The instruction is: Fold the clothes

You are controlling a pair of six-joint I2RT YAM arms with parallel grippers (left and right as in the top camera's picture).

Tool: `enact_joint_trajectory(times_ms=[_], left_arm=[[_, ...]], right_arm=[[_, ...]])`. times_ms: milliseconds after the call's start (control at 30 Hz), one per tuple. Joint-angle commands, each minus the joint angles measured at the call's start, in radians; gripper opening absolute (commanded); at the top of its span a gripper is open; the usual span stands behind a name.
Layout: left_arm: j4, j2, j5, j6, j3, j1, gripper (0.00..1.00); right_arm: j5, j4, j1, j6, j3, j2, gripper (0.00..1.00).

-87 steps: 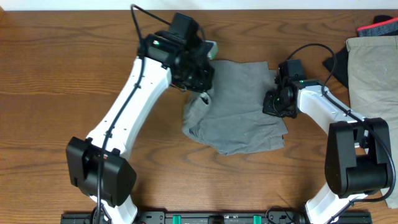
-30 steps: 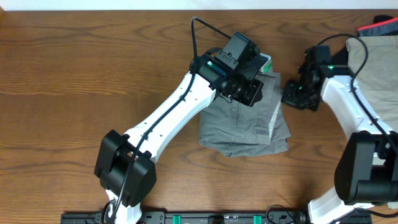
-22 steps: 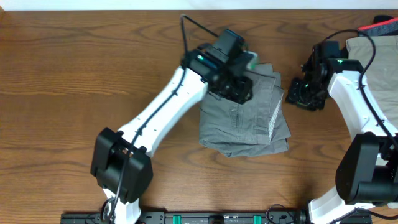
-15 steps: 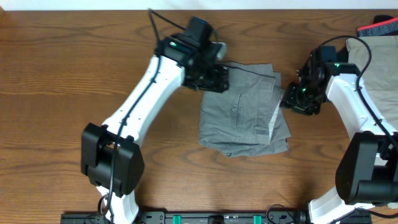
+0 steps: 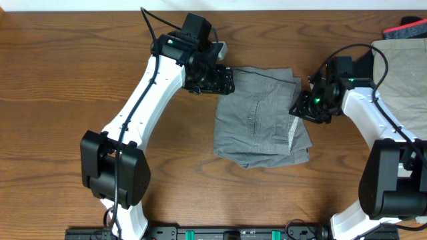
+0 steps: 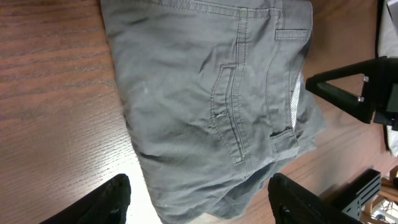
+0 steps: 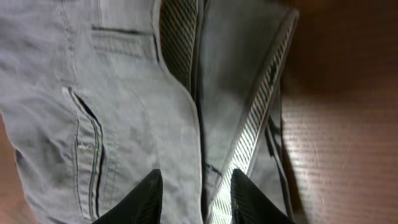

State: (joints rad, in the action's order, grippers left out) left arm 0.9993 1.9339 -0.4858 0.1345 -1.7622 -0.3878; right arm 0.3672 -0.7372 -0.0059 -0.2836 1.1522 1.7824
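Note:
The clothes are grey shorts (image 5: 260, 120), folded into a rough rectangle at the table's middle, back pocket up. My left gripper (image 5: 225, 80) hovers at their upper left edge. In the left wrist view its fingers (image 6: 112, 200) stand wide open over the shorts (image 6: 211, 106), holding nothing. My right gripper (image 5: 298, 107) is at the shorts' right edge. In the right wrist view its jaws (image 7: 198, 199) stand apart above the striped inner waistband (image 7: 249, 143), with cloth lying flat beneath them. A tan garment (image 5: 403, 73) lies at the far right.
A red and black item (image 5: 407, 30) sits at the back right corner beside the tan garment. Brown wooden table (image 5: 60, 100) stretches to the left. The right arm (image 6: 357, 93) shows at the edge of the left wrist view.
My left gripper opened, let go of the shorts and drew back left to their upper left edge. My right gripper opened and slid left onto the shorts' right edge.

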Motion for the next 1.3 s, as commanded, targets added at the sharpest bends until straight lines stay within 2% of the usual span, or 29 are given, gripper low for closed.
enact_joint_trajectory(times_ms=[0, 133, 333, 533, 733, 867, 967, 1067, 1267], left_arm=[[0.007, 0.008, 0.009, -0.002, -0.009, 0.003, 0.73], [0.007, 0.008, 0.01, -0.01, -0.009, 0.003, 0.73], [0.006, 0.008, 0.009, -0.024, -0.009, 0.003, 0.73], [0.007, 0.008, 0.009, -0.025, -0.009, 0.003, 0.73], [0.006, 0.008, 0.01, -0.029, -0.009, 0.003, 0.73], [0.006, 0.008, 0.009, -0.029, -0.009, 0.003, 0.74], [0.006, 0.008, 0.01, -0.029, -0.009, 0.003, 0.73], [0.006, 0.008, 0.01, -0.037, -0.009, 0.003, 0.74], [0.007, 0.008, 0.035, -0.036, -0.009, 0.003, 0.74]], right_arm=[[0.0, 0.026, 0.009, -0.013, -0.016, 0.032, 0.34], [0.0, 0.051, 0.009, -0.016, -0.016, 0.064, 0.36], [-0.004, 0.066, 0.014, -0.019, -0.016, 0.089, 0.49], [-0.003, 0.091, 0.015, -0.019, -0.016, 0.12, 0.46], [0.003, 0.13, 0.02, -0.019, -0.016, 0.135, 0.35], [0.003, 0.148, 0.02, -0.023, -0.016, 0.135, 0.18], [0.003, 0.156, 0.02, -0.023, -0.015, 0.135, 0.14], [0.003, 0.16, 0.02, -0.023, -0.012, 0.135, 0.02], [0.003, 0.164, 0.02, -0.022, 0.001, 0.134, 0.01]])
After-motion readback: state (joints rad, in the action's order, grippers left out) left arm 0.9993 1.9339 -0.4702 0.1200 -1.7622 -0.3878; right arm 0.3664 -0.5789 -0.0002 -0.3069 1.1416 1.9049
